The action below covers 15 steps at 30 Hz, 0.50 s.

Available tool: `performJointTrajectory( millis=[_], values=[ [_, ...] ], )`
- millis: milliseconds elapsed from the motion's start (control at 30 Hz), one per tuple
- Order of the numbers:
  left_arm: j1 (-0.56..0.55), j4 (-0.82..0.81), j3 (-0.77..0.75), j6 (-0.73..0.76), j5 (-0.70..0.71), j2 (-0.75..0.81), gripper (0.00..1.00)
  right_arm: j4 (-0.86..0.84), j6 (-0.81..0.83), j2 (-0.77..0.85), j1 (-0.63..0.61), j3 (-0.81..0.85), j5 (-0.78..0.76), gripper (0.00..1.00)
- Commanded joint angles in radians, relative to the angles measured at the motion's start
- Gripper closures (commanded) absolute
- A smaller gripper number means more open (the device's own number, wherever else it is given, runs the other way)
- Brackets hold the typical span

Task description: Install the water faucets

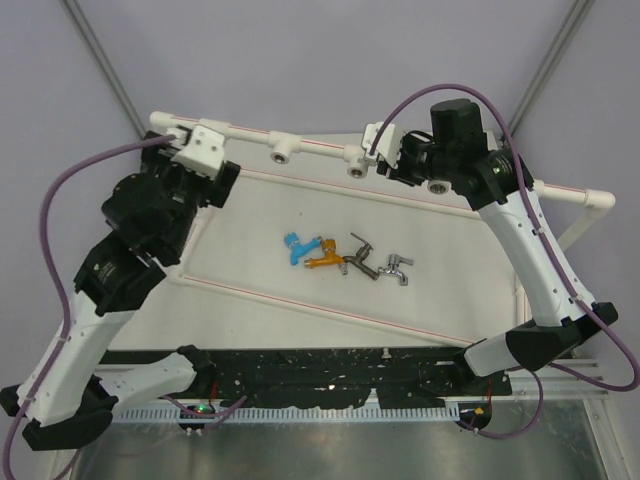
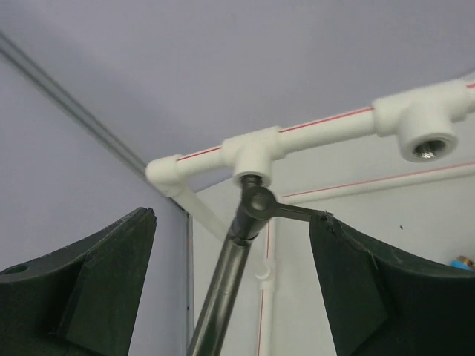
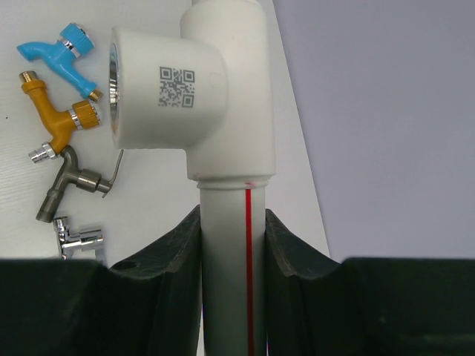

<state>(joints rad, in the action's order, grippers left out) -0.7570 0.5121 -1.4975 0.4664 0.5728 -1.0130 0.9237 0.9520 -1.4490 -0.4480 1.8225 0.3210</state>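
Only your left wrist camera shows the larger dark-grey metal faucet with the long straight arm. Its threaded end sits in the socket of a white plastic tee fitting beside the frame's corner elbow, and its arm slants down between the fingers. In the top view the left arm's wrist hides it. Your left gripper stands wide, one finger on each side of that faucet. Its thin lever reaches the right-hand finger, but you cannot tell whether they touch. Your right gripper is clamped on the white plastic pipe with a red stripe, just below a second white tee printed with a black QR code. On the white table, well apart from both grippers, four small taps lie in a row: a blue plastic faucet, an orange faucet, a dark metal faucet and a shiny chrome faucet
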Motion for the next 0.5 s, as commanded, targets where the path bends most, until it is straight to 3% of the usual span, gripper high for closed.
performJointTrajectory(
  millis=[0,467],
  values=[
    [0.12,0.092,-0.056,-0.187,-0.051,-0.009,0.13,0.003,-0.041,-0.044,-0.029,-0.017,0.141,0.95],
    [0.15,0.137,-0.17,-0.338,0.171,-0.222,0.1,0.004,-0.038,-0.047,-0.035,-0.008,0.141,0.95]
  ],
)
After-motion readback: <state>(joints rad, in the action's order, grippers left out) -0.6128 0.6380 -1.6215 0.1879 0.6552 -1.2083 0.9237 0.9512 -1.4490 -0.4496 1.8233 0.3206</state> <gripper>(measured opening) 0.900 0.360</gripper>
